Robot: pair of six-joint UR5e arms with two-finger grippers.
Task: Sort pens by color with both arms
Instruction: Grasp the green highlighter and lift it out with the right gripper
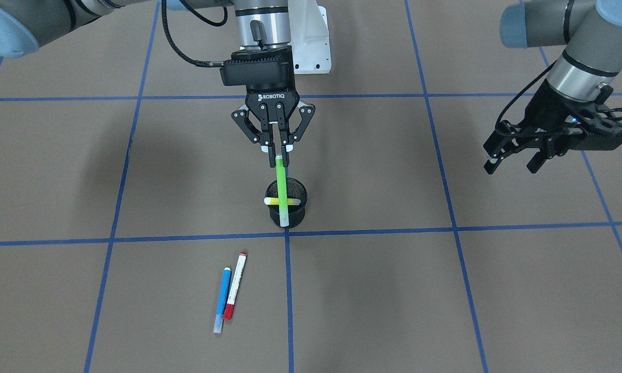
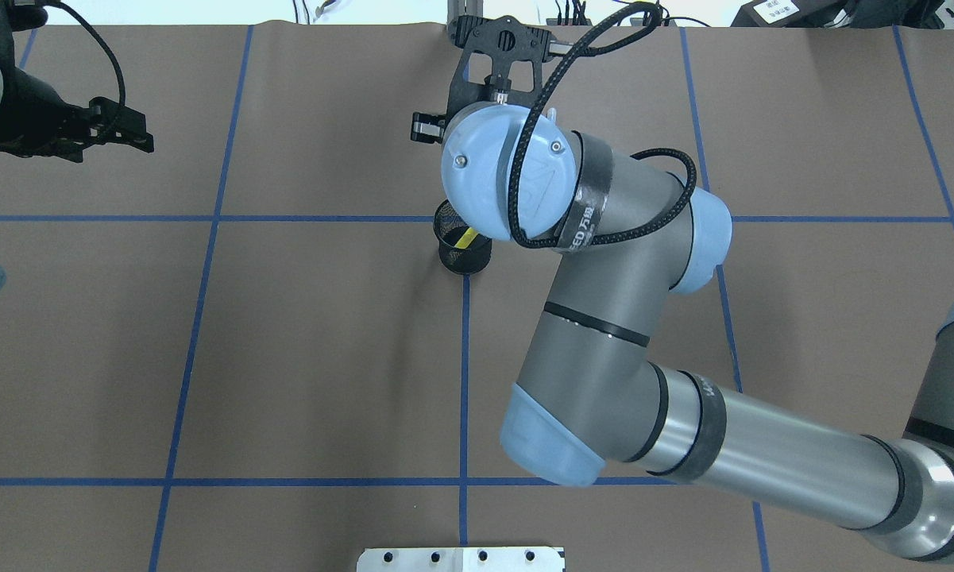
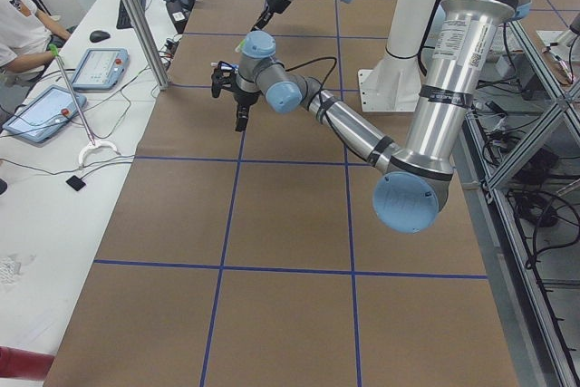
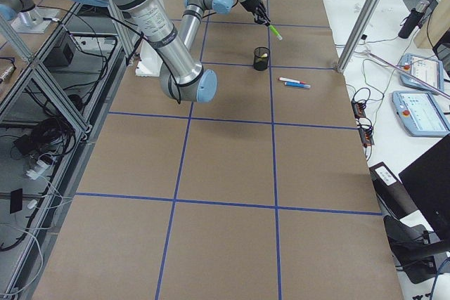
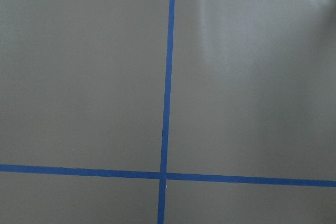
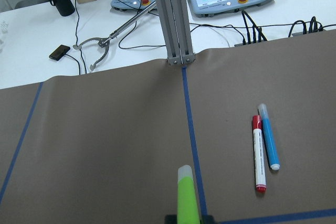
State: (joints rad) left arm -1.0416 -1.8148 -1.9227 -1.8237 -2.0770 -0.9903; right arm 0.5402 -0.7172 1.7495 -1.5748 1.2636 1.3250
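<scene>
**While the lime green pen (image 1: 282, 189) is held over the black mesh cup (image 1: 298, 212), two pens are lying out on the table (image 1: 393, 290)**

As seen from the front-facing camera, the lime green pen is pinched at its upper end by the right gripper (image 1: 278, 146). The fingers are pressed together on it, and the pale lower end is pointed down toward the cup. In the right-side view the pen is shown tilted and clear above the cup's rim, so it isn't inside.

The yellow pen (image 1: 282, 200) is seen at the cup, laid roughly crosswise at the mouth from the front. From overhead only a sliver of yellow is visible inside the rim, since the rest is covered by the right arm (image 2: 604, 318).

The blue pen (image 1: 222, 299) and the white pen with red ends (image 1: 235, 285) are laid side by side on the brown table, just beside each other. They're on the operators' side of the cup, past a blue tape line (image 1: 186, 239). Whether they're touching can't be told.

The left gripper (image 1: 511, 167) is held with its fingers spread and nothing between them, well apart from the cup and all the pens. Only table and tape are shown by its wrist camera.
</scene>
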